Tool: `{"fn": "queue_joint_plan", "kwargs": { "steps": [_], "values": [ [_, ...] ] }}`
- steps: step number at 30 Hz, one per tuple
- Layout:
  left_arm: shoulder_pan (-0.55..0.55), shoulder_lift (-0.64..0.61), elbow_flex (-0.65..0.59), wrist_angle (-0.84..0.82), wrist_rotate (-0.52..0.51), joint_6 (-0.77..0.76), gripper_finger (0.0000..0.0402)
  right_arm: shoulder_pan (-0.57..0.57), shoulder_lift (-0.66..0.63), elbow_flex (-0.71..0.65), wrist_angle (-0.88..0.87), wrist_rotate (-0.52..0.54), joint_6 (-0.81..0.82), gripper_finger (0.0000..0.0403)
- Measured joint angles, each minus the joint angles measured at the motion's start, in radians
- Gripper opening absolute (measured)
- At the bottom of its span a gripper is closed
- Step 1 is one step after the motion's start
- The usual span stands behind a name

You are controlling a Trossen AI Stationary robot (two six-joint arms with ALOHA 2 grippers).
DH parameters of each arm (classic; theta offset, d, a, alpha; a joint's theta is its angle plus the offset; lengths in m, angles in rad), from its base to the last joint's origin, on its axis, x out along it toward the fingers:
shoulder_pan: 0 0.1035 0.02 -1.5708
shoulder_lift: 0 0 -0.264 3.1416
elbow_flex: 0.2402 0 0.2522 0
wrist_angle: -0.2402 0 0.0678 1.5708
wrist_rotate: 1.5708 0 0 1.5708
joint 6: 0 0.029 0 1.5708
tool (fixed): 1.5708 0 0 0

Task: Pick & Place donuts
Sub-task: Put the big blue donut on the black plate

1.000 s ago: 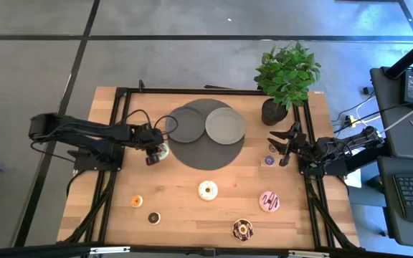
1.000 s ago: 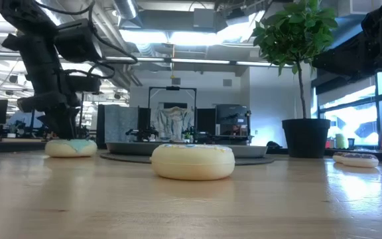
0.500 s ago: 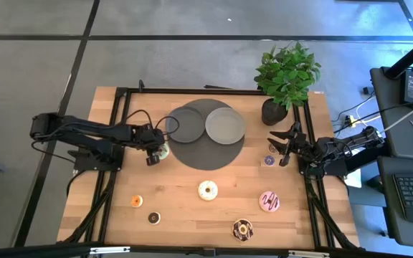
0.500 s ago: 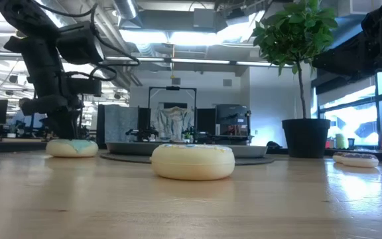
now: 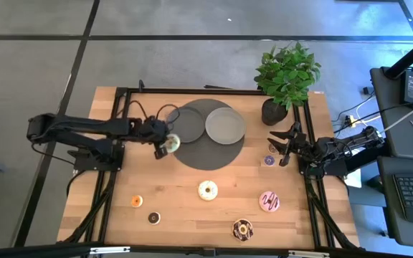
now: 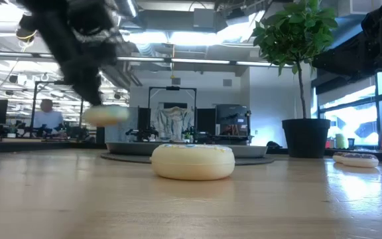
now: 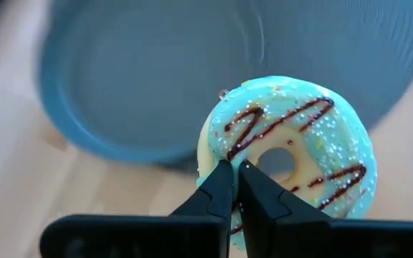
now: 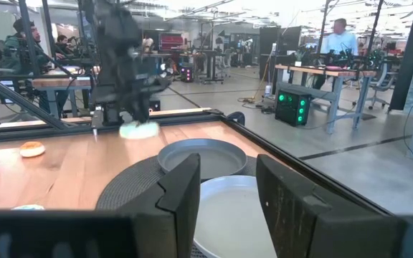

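Observation:
My left gripper point(image 5: 162, 143) is shut on the white-green donut point(image 5: 171, 142), which has dark squiggles, above the left edge of the dark round mat point(image 5: 206, 154). The low view shows this donut point(image 6: 106, 114) in the air. On the wood lie the cream donut point(image 5: 208, 190), the pink one point(image 5: 269, 201), the chocolate sprinkled one point(image 5: 242, 229), and the tiny orange point(image 5: 137, 201), dark brown point(image 5: 154, 217) and purple point(image 5: 269, 160) ones. My right gripper point(image 5: 279, 148) waits open just beyond the purple donut. My left gripper point(image 7: 235, 168) pinches the white-green donut by its outer rim point(image 7: 214, 154) between the two fingers, which stand almost together. The fingers come from the table's left, slanting down. The donut is lifted clear of the table and sticks out beyond the fingertips.
Two round grey plates point(image 5: 185, 124) point(image 5: 225, 125) sit side by side on the far half of the mat. A potted plant point(image 5: 273, 111) stands at the far right corner. Bare wood lies between the mat and the donuts near the front edge.
My left gripper has lifted the white-green donut off the table and carried it up and to the right, toward the left grey plate. The donut rested on the wood a second ago; now it hangs clear above the mat's edge. The right arm has kept still.

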Motion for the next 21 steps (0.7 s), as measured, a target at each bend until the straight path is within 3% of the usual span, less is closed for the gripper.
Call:
{"fn": "queue_joint_plan", "kwargs": {
  "steps": [4, 8, 21],
  "values": [
    [0.043, 0.006, 0.070, 0.058, -0.073, -0.022, 0.0009, 0.000, 0.000, 0.000, 0.000, 0.000, 0.000, 0.0139],
    [0.114, 0.030, 0.083, 0.166, -0.065, -0.111, 0.0006, 0.000, 0.000, 0.000, 0.000, 0.000, 0.000, 0.0139],
    [0.376, 0.320, 0.082, 0.354, 0.080, -0.128, 0.0007, 0.000, 0.000, 0.000, 0.000, 0.000, -0.014, 0.0139]
  ]
}}
